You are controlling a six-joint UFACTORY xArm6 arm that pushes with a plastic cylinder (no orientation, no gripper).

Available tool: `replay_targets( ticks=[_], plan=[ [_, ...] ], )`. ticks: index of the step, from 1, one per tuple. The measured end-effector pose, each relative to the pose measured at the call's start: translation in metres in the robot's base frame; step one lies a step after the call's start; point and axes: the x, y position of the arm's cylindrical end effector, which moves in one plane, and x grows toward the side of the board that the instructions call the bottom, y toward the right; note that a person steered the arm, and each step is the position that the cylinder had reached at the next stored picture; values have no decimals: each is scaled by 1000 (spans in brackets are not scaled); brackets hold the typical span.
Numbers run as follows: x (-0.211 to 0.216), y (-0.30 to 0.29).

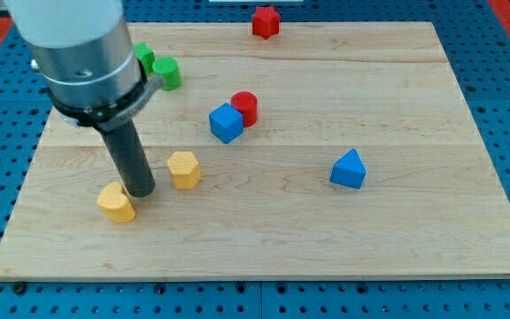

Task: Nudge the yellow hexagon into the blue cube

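The yellow hexagon [184, 169] lies on the wooden board at the view's lower left of centre. The blue cube [226, 122] sits up and to the right of it, touching a red cylinder [245, 107] on its right. My tip [140, 192] stands on the board just left of the yellow hexagon, with a small gap between them. A second yellow block [117, 202], rounded in shape, lies right below and left of my tip, touching or nearly touching it.
Two green blocks [159, 68] sit near the view's upper left, partly behind the arm. A red block [266, 21] lies at the board's top edge. A blue triangular block [349, 170] sits right of centre. The board [414, 248] rests on a blue pegboard.
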Motion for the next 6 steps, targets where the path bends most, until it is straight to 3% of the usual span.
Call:
replay_targets(
  ticks=[2,3,4,5,6],
  plan=[
    [-24,84],
    [-24,96],
    [-5,67],
    [9,121],
    [-13,133]
  ],
)
